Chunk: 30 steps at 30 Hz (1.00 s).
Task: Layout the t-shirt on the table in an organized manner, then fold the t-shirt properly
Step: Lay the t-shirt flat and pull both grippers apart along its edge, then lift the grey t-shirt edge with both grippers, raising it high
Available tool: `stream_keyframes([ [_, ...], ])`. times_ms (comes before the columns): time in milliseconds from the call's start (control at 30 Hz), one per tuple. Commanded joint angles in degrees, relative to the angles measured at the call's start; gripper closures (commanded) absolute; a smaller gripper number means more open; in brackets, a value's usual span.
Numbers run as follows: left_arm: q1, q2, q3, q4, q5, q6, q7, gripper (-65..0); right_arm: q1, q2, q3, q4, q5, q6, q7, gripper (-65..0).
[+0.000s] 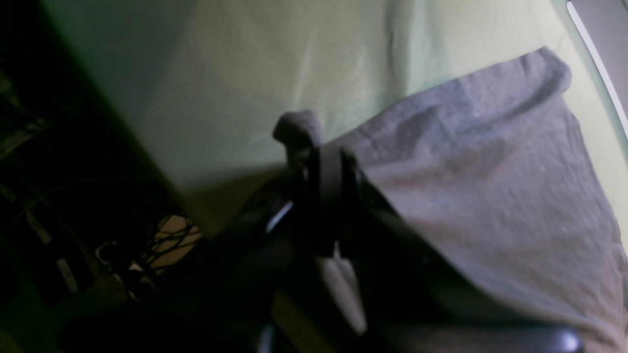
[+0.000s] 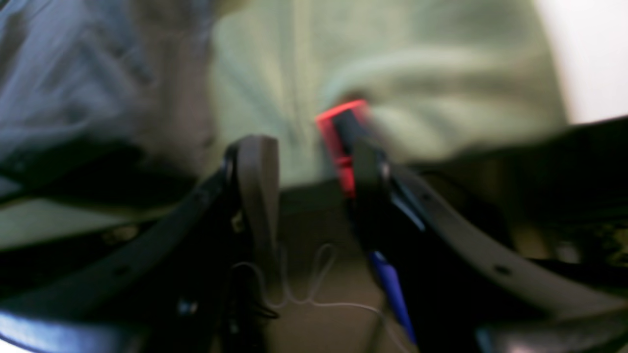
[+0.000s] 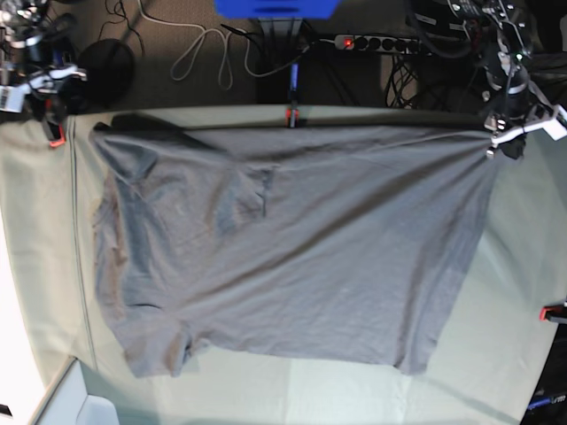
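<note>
Lab: clamped table [image 3: 523, 266], cables [image 3: 204, 49], power strip [image 3: 372, 42].

The grey t-shirt [image 3: 292, 239] covered most of the counter [image 3: 523, 257], spread nearly flat, so any pass over the middle met cloth. Bare green strips lay open along the near edge, down the base view's left side, and in a broader band on its right. Red clamps stood at the edges: one at the far left corner [image 3: 56, 140], one at mid far edge [image 3: 290, 116], one low on the right [image 3: 551, 312]. The left pincer [image 3: 503, 142] occupied the far right corner, closed on the shirt's corner. The right pincer [image 2: 306, 162], jaws apart, hung just beside a red clamp [image 2: 341, 142], as far as the blur allowed. Cables [image 3: 208, 49] cluttered the floor beyond.
</note>
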State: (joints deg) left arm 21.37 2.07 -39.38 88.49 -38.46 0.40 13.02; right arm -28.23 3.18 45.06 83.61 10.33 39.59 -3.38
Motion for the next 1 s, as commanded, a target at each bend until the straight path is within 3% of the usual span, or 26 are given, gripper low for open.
stream_keyframes([
  [0,0.0,-0.4,-0.3,1.1,-0.2,-0.3,-1.5,0.0,0.2,0.6,0.2,2.5,1.1,0.4,1.6,-25.6],
  [100,0.0,-0.4,-0.3,1.2,-0.2,-0.3,-1.5,0.0,2.2,0.6,-1.2,7.8,0.9,0.4,1.4,-25.6],
  [267,0.0,-0.4,-0.1,1.4,0.2,-0.3,-1.5,0.0,6.8,1.5,-12.6,11.7,-0.2,0.4,1.3,-25.6],
  [333,0.0,-0.4,-0.1,1.6,0.2,-0.3,-1.2,0.0,9.0,1.7,-16.0,11.6,-3.2,0.4,1.0,-25.6],
  [467,0.0,-0.5,-0.2,1.4,0.3,-0.3,-1.2,0.0,13.9,-1.2,-20.9,9.0,-11.5,0.4,-4.1,-25.7],
  [600,0.0,-0.6,-0.2,1.1,0.3,-0.3,-1.2,0.0,18.8,-3.3,-21.2,1.7,-17.2,0.4,-5.8,-29.1],
  [767,0.0,-0.7,-0.2,1.1,0.3,-0.3,-1.3,0.0,20.8,-3.1,-21.1,-4.0,-18.3,0.4,-5.7,-38.1],
  [967,-1.5,-0.7,-0.4,1.1,0.3,-0.3,-1.0,0.0,21.2,-1.9,-21.3,-9.1,-18.3,0.4,-5.6,-38.4],
])
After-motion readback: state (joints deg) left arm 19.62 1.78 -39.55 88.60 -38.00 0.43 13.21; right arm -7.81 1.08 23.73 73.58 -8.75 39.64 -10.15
